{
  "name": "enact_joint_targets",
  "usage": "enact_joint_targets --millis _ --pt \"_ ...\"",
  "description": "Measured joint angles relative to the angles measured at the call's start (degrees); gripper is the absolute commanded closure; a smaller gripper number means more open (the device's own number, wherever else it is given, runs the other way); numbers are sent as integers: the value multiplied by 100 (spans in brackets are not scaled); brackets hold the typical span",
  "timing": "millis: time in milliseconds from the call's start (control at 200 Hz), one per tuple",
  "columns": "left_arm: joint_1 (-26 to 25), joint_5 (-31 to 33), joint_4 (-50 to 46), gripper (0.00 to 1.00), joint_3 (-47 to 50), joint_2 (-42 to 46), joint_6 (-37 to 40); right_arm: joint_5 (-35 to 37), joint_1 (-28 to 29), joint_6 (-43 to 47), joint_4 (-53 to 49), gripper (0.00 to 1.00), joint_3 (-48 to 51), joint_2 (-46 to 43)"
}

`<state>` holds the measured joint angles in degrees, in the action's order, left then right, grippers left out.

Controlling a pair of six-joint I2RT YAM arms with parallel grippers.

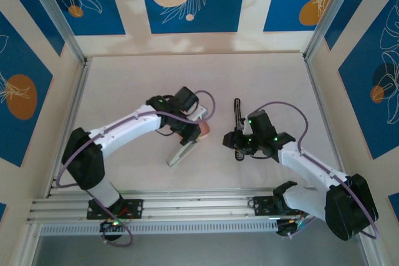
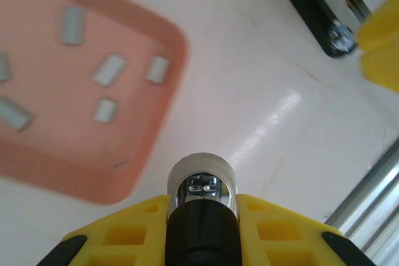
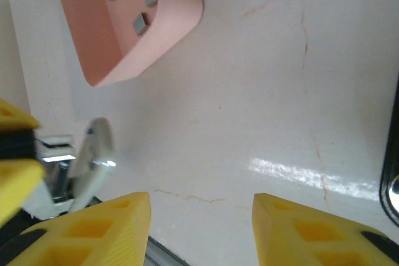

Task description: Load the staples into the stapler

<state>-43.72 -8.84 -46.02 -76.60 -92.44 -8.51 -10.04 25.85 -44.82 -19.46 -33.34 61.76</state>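
Right of the middle of the table (image 1: pixel 137 79), lying flat and lengthwise from the far edge toward the near edge: the stapler (image 1: pixel 237 116), slim, black with a chrome strip alongside. Just beside its near end: the right gripper (image 3: pixel 201 197), yellow fingers spread apart, bare tabletop between them (the stapler's black-and-chrome side sits just outside one finger in the right wrist view, not between the two). Cannot tell whether that finger touches it.

Left of the stapler and apart from it, near the middle of the table: a small salmon-pink tray (image 2: pixel 161 126). Loose and flat on its floor, at differing angles: the staples (image 2: pixel 110 70), short grey strips, six counted in the left wrist view, none touching another.

Just off the tray's corner, above bare table: the left gripper (image 2: pixel 201 207), fingers clamped tight on a black-bodied piece (image 2: pixel 201 175) with a rounded silver end. Cannot tell what that piece is. In the top view, slanting from this gripper toward the near edge: a pale silver wedge (image 1: pixel 179 154). Whether the same piece, cannot tell.
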Motion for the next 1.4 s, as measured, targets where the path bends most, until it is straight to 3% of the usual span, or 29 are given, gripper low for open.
enact_joint_targets --millis 120,340,570,700,870,1085,1401 --pt "671 136 -249 92 -15 216 -337 221 -262 385 -476 51 -643 404" --pt "1834 949 -575 92 -140 190 -629 704 -509 1169 -1108 48 -1849 1541" --pt "2533 1764 -457 92 -457 -592 -647 1165 -597 1792 -1637 44 -2874 2649" --pt "2702 1954 -208 91 -610 -1145 -678 1460 -623 2081 -1875 42 -3366 3139" --pt "2736 2079 70 82 -754 -1668 -776 1792 -774 2393 -2090 41 -3753 3630" --pt "2739 2098 197 53 -789 -1843 -870 1926 -981 2621 -2216 39 -4177 4229" --pt "2739 2055 223 35 -833 -1753 -960 2190 -984 2828 -2387 40 -5021 5093"
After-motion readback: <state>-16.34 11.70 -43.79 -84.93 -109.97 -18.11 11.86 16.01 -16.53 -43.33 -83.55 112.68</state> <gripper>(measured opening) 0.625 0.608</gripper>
